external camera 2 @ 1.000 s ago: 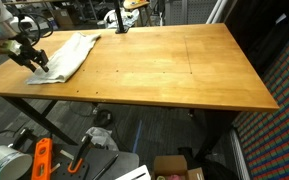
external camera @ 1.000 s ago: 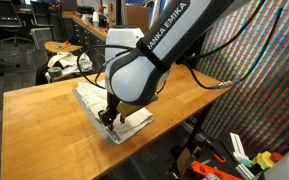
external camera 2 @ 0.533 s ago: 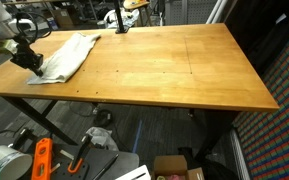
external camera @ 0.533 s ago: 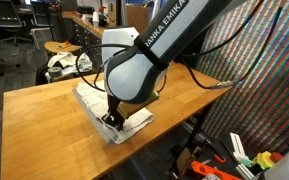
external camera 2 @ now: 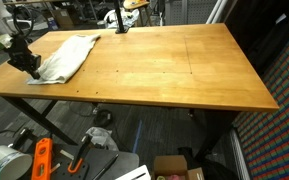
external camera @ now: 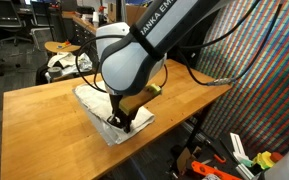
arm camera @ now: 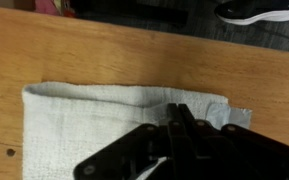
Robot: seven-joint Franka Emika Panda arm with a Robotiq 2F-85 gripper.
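Observation:
A white cloth (external camera: pixel 92 100) lies flat near one end of the wooden table (external camera: pixel 39 115). In an exterior view the same cloth (external camera 2: pixel 72 53) reaches almost to the table's long edge. My gripper (external camera: pixel 117 121) points straight down onto the cloth's corner nearest the table edge; from the far side the gripper (external camera 2: pixel 31 68) is a small dark shape there. In the wrist view the black fingers meet at their tips (arm camera: pixel 179 108) over the cloth (arm camera: pixel 74 125), pinching a thin fold near its right end. The arm's white body hides part of the cloth.
The table edge runs close beside the gripped corner. Chairs and desks (external camera: pixel 44 30) stand behind the table. Tools, an orange item (external camera 2: pixel 41 160) and boxes (external camera 2: pixel 179 168) lie on and beside a dark side table. A black shoe (arm camera: pixel 259 10) shows past the table's far edge.
The jaws have closed from partly open to shut on the cloth's corner. The arm's wrist has shifted slightly over the cloth; the cloth has stayed where it was.

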